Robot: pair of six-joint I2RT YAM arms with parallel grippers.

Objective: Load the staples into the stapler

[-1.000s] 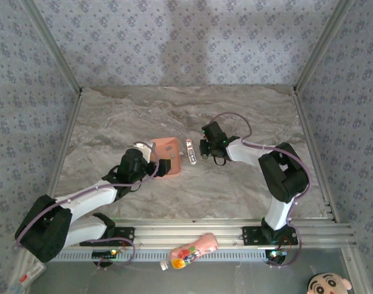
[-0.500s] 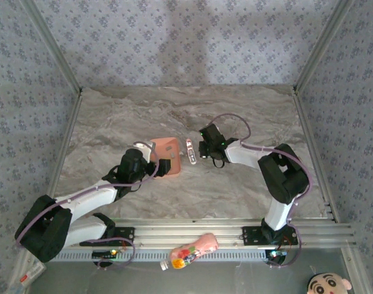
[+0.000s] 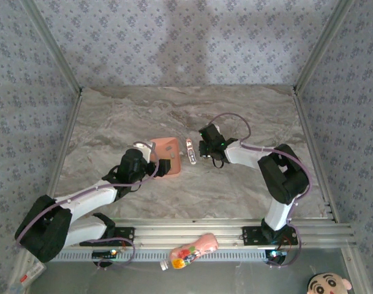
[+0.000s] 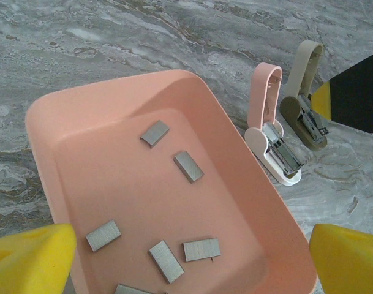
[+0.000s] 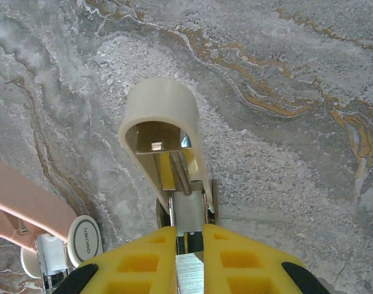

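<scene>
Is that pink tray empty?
No, several grey staples lie loose on the floor of the tray.

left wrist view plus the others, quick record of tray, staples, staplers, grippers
tray: salmon-pink, on the marble table
staples: several grey strips loose in the tray
pink stapler: lid open, beside the tray
cream stapler: lid open, beside the pink stapler
left gripper: open, above the tray
right gripper: shut, at the cream stapler
</scene>
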